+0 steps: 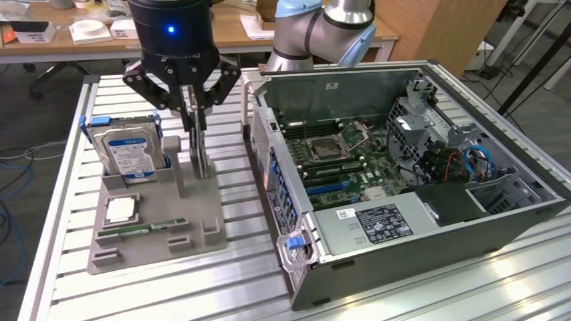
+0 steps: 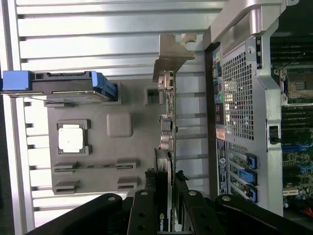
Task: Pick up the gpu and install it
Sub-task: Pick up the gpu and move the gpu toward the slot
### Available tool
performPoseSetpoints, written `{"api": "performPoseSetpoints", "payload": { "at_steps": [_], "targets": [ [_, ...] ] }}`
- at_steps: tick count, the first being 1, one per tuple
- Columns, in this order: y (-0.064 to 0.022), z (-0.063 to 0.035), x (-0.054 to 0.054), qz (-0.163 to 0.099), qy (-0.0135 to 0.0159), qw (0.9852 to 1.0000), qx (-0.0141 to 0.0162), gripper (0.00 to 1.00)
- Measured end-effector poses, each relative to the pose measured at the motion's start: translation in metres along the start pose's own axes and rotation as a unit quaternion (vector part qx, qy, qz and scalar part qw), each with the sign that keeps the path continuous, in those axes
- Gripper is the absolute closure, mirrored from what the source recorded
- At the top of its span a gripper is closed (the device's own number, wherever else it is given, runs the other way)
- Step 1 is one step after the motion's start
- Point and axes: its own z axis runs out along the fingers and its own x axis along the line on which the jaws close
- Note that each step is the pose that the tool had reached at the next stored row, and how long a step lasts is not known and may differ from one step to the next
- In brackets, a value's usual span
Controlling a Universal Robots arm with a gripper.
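Observation:
The gpu point(image 1: 200, 152) stands on edge, a thin card with its green board and black cooler seen edge-on over the grey parts holder point(image 1: 152, 244). My gripper point(image 1: 194, 119) is shut on its upper edge, directly above the holder. In the wrist view the gpu point(image 2: 167, 122) runs away from my gripper point(image 2: 166, 208), with black fingers point(image 2: 142, 210) on either side and the silver end bracket point(image 2: 171, 56) at its far end. Its lower edge is down at the holder's upright slot; I cannot tell whether it is clear of the slot.
A hard drive point(image 1: 130, 154) with blue rails, a processor chip point(image 1: 120, 209) and a memory stick point(image 1: 143, 229) sit in the holder. The open computer case point(image 1: 402, 167) lies to the exterior view's right, motherboard point(image 1: 344, 150) exposed. Its perforated rear panel point(image 2: 239, 98) is close beside the gpu.

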Motion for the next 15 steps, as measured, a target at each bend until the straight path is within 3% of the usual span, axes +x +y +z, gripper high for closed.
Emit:
{"api": "performPoseSetpoints", "payload": {
  "at_steps": [15],
  "targets": [
    [0.0012, -0.0285, -0.001, 0.000, 0.0000, 1.0000, 0.0000, 0.74]
  ]
}}
